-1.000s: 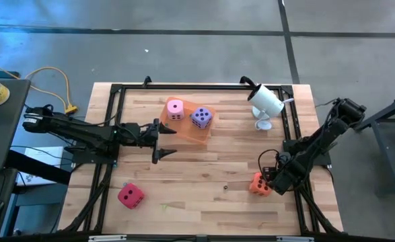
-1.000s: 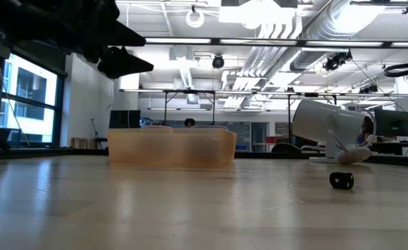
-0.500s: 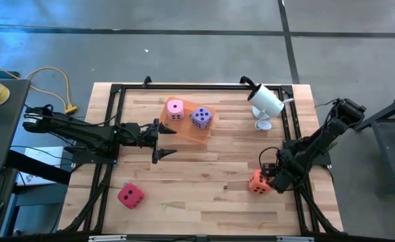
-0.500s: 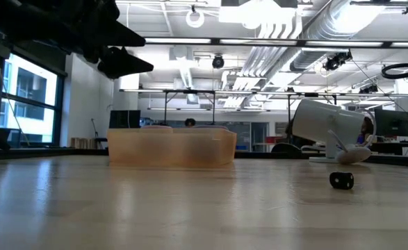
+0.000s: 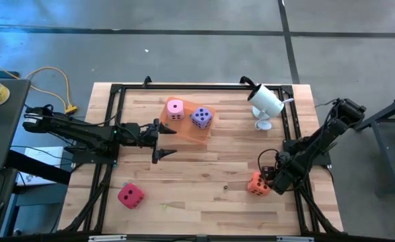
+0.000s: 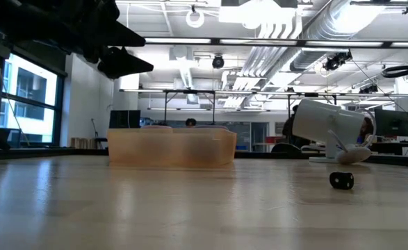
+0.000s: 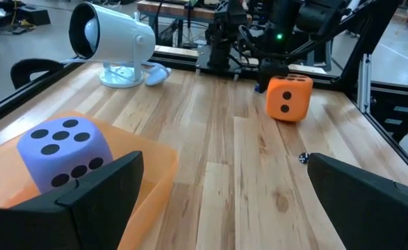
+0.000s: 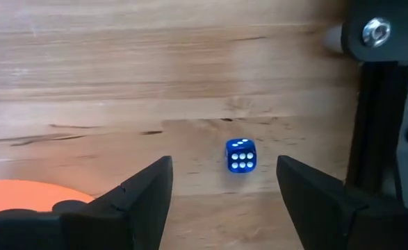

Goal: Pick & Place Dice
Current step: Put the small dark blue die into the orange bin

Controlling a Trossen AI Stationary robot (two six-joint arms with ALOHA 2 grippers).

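Note:
The orange die [image 5: 256, 183] sits on the wood near the table's right edge, beside my right gripper [image 5: 270, 177], which points down and is open. In the right wrist view its fingers straddle a tiny blue die on the wood, and the orange die [image 8: 23, 193] shows under one finger [image 8: 131, 198]. The pink die [image 5: 175, 109] and the purple die [image 5: 201, 117] rest in the orange tray [image 5: 187, 133]. The red die [image 5: 130, 195] lies near the table's near-left corner. My left gripper [image 5: 169, 142] waits open, level, just short of the tray. My right gripper: one finger [image 8: 131, 198] stands over the edge of the orange die [image 8: 23, 193] from above, but the finger itself hides the spot, so I cannot tell whether it touches. The die rests on the table [image 7: 287, 97].
A tiny dark-blue die [image 8: 240, 155] lies on the wood left of the orange die [image 5: 225, 188]. A white camera on a stand [image 5: 266, 102] occupies the far-right corner. A black frame rail [image 5: 288, 128] borders the table. Bare wood spans the middle [image 5: 210, 168].

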